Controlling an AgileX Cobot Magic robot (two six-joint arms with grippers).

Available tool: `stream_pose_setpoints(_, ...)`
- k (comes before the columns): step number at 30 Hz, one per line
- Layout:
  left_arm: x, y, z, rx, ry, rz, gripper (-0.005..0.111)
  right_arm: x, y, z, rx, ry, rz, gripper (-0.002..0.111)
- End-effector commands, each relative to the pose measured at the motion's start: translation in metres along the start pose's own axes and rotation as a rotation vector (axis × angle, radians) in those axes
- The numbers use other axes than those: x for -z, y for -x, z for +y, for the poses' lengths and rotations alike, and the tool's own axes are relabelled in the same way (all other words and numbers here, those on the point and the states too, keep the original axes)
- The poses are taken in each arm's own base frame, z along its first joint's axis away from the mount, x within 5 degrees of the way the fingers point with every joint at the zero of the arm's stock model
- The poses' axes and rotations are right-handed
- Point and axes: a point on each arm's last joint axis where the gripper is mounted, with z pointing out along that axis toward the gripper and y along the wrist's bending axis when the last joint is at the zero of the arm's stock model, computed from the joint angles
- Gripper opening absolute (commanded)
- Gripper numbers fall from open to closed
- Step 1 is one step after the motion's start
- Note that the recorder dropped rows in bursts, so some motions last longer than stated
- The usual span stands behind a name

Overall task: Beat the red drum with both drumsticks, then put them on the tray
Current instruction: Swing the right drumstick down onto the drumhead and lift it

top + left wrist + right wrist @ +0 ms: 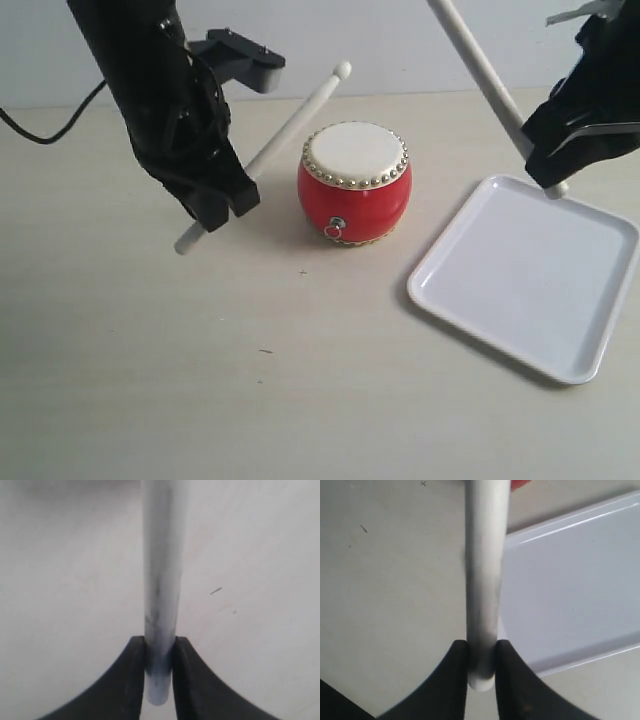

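Plainly, the left tool (160,647) is clamped on one slim pale wooden drumstick (161,580) over bare tabletop (60,580); the right tool (481,650) grips the other drumstick (485,565) high above the rim of the flat white plastic tray (570,590). Only the exterior view shows the glossy red barrel-shaped drum (355,200) whole, standing on the tabletop between both sticks, near the tray.

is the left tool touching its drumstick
Touching. The left wrist view shows the left tool shut on the drumstick, both fingers pressed against its shaft.
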Motion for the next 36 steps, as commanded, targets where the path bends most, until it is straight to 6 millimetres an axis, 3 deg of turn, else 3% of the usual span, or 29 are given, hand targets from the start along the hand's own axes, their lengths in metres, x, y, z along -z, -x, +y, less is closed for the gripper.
stream_pose_setpoints(1,-0.026,0.005,0.003,-0.004,-0.015,0.065,0.000,0.015,-0.006,0.003,0.006,-0.024,-0.044,0.000)
stream_pose_setpoints(7,-0.071,0.008,0.008,-0.008,-0.033,0.179,0.000,0.015,-0.006,0.003,0.006,-0.024,-0.044,0.000)
stream_pose_setpoints(11,-0.076,0.008,0.011,-0.010,-0.005,0.201,0.000,0.015,-0.005,0.003,0.006,-0.024,-0.044,0.000)
stream_pose_setpoints(14,-0.059,0.006,0.012,0.003,0.035,0.167,0.000,0.013,-0.004,0.004,-0.002,-0.004,-0.049,0.000)
stream_pose_setpoints(18,-0.022,0.002,0.009,0.001,0.059,0.075,0.000,-0.009,0.005,0.000,-0.017,0.028,0.018,0.000)
stream_pose_setpoints(23,0.012,-0.005,0.005,0.003,0.082,-0.012,0.000,-0.069,0.019,-0.013,-0.054,0.077,0.194,0.000)
stream_pose_setpoints(30,0.035,-0.011,0.002,0.047,0.089,-0.073,0.000,-0.158,0.016,-0.029,-0.078,0.117,0.479,0.000)
stream_pose_setpoints(33,0.037,-0.012,0.001,0.042,0.091,-0.079,0.000,-0.156,0.018,-0.029,-0.086,0.132,0.465,0.000)
stream_pose_setpoints(36,0.034,-0.011,0.002,0.028,0.089,-0.070,0.000,-0.127,0.028,-0.023,-0.065,0.138,0.355,0.000)
